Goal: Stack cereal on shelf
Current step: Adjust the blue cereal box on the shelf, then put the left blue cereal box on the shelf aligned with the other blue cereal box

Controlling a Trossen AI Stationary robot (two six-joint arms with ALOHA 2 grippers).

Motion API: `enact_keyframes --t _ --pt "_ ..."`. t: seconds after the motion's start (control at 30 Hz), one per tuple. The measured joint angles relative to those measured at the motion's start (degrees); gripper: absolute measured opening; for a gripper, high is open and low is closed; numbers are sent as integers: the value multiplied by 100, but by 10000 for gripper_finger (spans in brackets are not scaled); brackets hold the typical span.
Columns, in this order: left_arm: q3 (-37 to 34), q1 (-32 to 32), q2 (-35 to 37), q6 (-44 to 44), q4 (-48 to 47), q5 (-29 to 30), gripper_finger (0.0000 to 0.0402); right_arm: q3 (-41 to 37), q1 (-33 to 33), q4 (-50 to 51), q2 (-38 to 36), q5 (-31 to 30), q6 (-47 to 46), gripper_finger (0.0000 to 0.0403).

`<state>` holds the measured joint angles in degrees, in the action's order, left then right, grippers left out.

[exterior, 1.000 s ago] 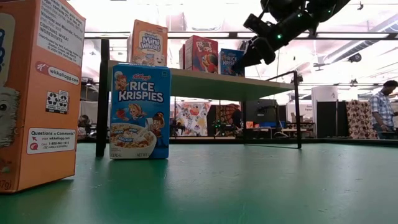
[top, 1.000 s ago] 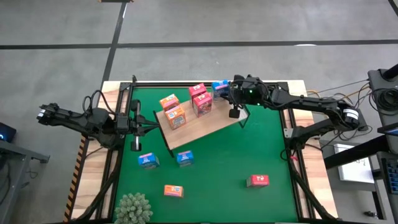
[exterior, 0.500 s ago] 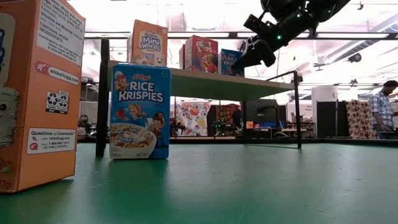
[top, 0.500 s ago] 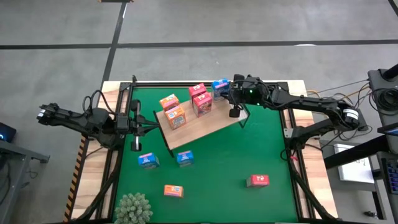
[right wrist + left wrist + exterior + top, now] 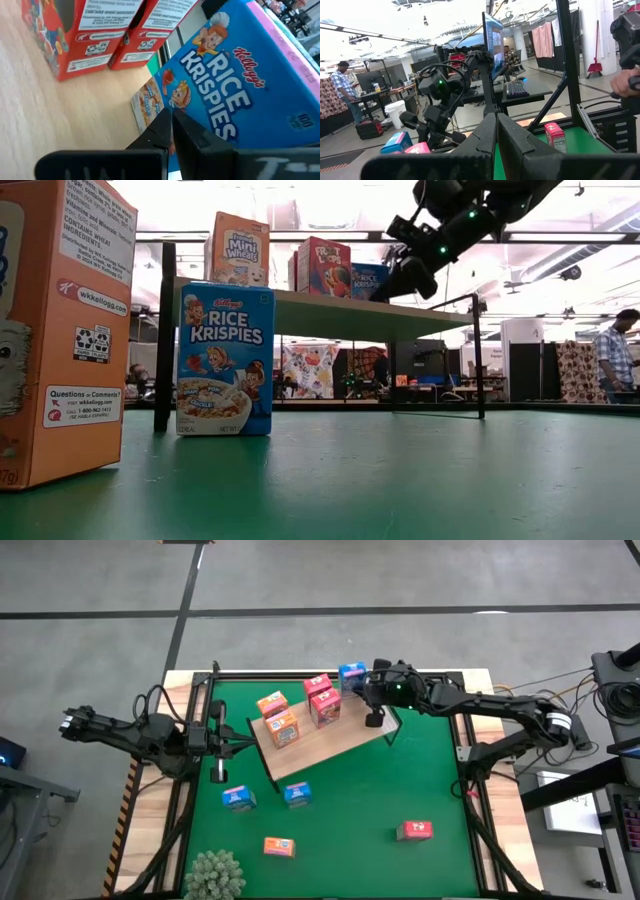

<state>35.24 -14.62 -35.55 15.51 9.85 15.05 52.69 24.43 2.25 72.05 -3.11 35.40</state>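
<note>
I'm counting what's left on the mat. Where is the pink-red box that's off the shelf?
In the high view the pink-red box lies alone on the green mat's near right part, clear of the shelf.

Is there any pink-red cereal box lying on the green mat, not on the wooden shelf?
Yes, the high view shows one pink-red box alone on the green mat, well apart from the shelf.

Five boxes stand on the shelf at the worktop's rear; four more boxes lie scattered in front, a plant at the front-left corner.
</note>
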Motion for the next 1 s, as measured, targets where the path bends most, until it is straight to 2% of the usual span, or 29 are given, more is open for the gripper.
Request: enact_keyframes --t 0.27,0.63,0.8,1.0 --pt "0 -1 2 0 -2 0 0 0 0 111 -190 -290 20 9" --pt "0 1 0 0 -9 0 0 0 -33 206 -210 -254 -248 9" --pt "0 0 2 -70 20 0 0 0 -273 381 -367 -247 -484 9" --pt "0 1 0 -581 68 0 0 1 -779 605 -794 -249 -947 9"
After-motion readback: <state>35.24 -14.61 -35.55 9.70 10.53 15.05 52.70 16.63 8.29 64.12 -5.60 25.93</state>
